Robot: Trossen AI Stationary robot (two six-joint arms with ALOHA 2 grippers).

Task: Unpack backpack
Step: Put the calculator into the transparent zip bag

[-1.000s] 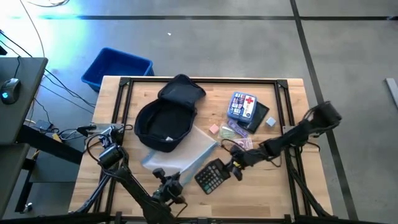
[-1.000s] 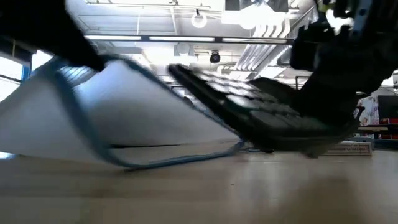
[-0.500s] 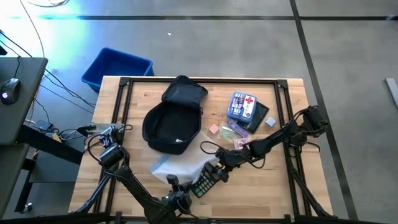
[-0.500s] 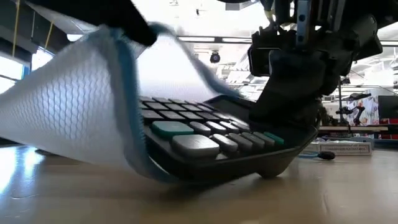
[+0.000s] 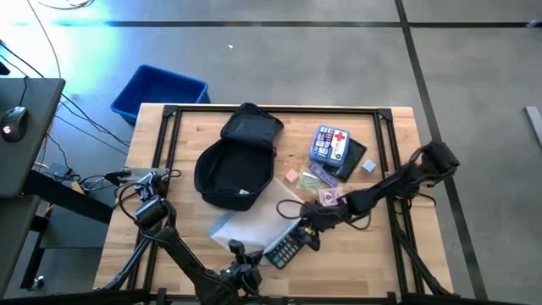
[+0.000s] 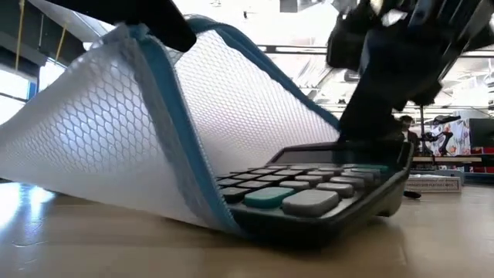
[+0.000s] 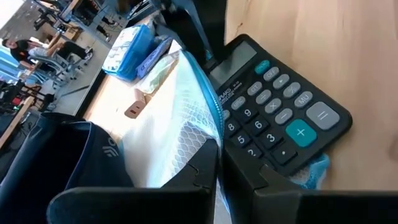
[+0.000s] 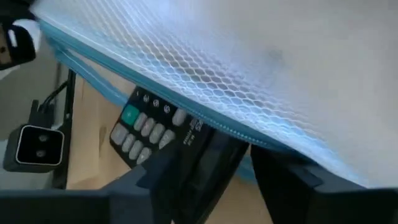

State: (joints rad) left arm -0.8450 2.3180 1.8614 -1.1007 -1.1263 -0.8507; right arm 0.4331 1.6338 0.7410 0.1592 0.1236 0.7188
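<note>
light: bright, overhead | low view: backlit glare | blur: slight

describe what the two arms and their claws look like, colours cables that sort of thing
Both arms are dark, nearly black, built of slim jointed links. The left arm carries loose black cables looped around its base. The right arm has a bulky rounded joint near the table's edge and thin cables trailing along it. The left claw and right claw each end in two flat, matte black, squared-off fingers. No markings show.

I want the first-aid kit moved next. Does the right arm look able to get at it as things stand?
Probably yes. The first-aid kit lies uncovered on top of other small items, on the right arm's side. The right gripper is at the calculator, its fingers parted around it, so it would have to back off first.
</note>
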